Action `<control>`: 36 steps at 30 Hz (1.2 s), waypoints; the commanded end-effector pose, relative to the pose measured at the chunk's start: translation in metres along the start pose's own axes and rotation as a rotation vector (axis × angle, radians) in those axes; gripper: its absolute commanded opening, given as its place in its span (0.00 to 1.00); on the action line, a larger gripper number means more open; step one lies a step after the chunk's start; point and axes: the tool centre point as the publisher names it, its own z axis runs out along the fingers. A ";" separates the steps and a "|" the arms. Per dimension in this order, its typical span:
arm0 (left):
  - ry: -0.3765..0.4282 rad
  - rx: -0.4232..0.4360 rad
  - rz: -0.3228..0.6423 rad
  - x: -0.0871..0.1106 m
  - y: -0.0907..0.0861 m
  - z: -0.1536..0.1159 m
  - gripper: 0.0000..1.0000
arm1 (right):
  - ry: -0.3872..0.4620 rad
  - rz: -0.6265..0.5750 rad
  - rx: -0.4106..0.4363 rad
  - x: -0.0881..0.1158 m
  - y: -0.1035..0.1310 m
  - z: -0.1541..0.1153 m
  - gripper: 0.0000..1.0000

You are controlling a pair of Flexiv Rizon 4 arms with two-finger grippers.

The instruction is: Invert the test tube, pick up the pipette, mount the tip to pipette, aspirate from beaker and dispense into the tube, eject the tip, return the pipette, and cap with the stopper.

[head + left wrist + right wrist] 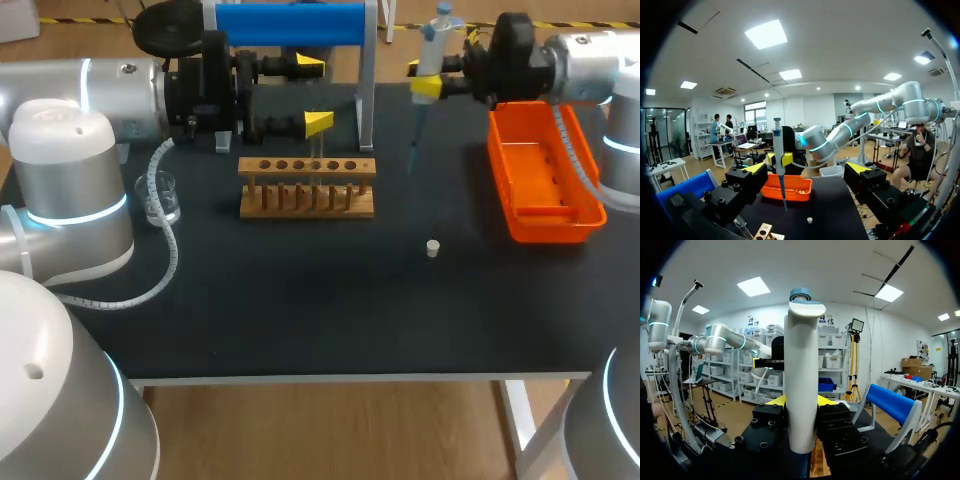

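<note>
Head view: the beaker (pixel 160 197) stands at the left, and the left gripper (pixel 312 95) hangs with its fingers spread wide near the wooden rack (pixel 307 186). The stopper (pixel 432 248) lies on the mat. Further right, the right gripper (pixel 424 78) pinches the upright pipette (pixel 432 50) beside the orange bin (pixel 545 180).

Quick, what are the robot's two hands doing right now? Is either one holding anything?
The left gripper is open and empty.
The right gripper is shut on the pipette.
</note>
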 end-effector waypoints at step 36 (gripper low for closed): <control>-0.003 0.003 0.001 0.001 0.001 0.000 1.00 | 0.050 -0.055 0.014 -0.009 0.023 -0.188 0.00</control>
